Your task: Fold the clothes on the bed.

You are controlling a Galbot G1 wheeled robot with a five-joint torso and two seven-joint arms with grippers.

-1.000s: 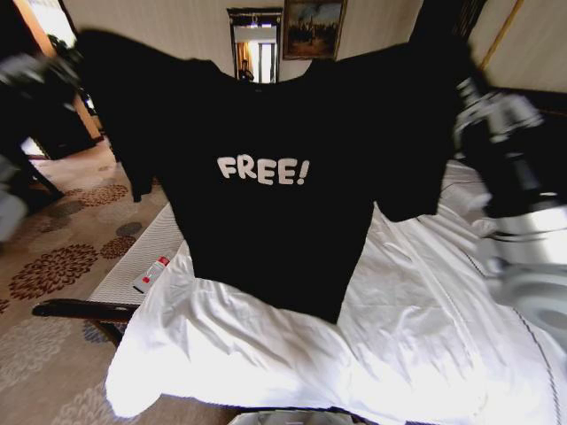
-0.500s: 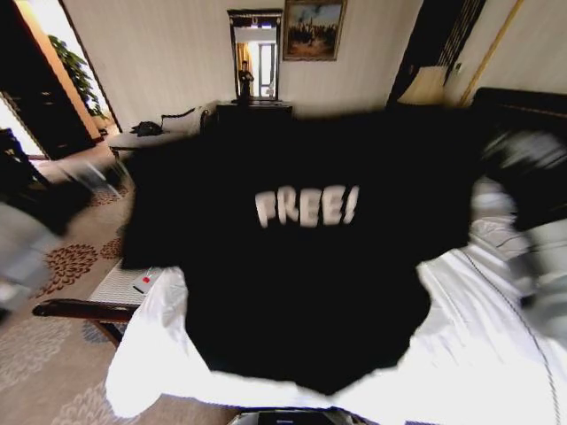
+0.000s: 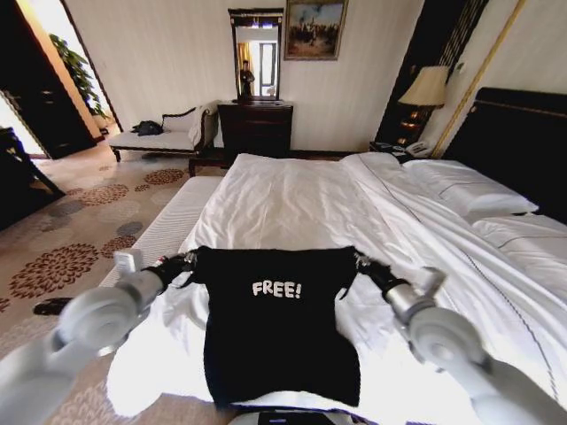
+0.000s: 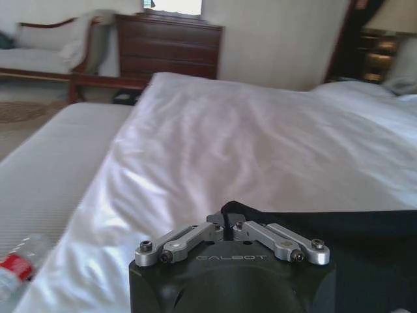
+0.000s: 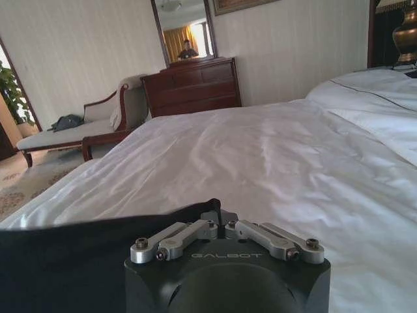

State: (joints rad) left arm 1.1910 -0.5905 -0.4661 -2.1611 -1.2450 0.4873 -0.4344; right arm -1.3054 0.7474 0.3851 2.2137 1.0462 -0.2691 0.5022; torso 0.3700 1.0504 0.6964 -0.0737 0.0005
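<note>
The clothes, a black T-shirt with white "FREE!" lettering, lie front up on the white duvet at the near end of the bed. My left gripper is shut on its left shoulder corner and my right gripper on its right one, stretching the top edge straight. In the left wrist view the left gripper pinches black fabric. The right wrist view shows the right gripper pinching the T-shirt the same way. Short sleeve ends stick out at both sides.
A white cushioned bench runs along the bed's left side, with a bottle on it. Pillows and a dark headboard are at the right. A dresser, a chaise and a lamp stand by the far wall.
Both arms have come down fast. The T-shirt, held up high and spread before the camera a second ago, now rests on the duvet, still gripped at both shoulders.
</note>
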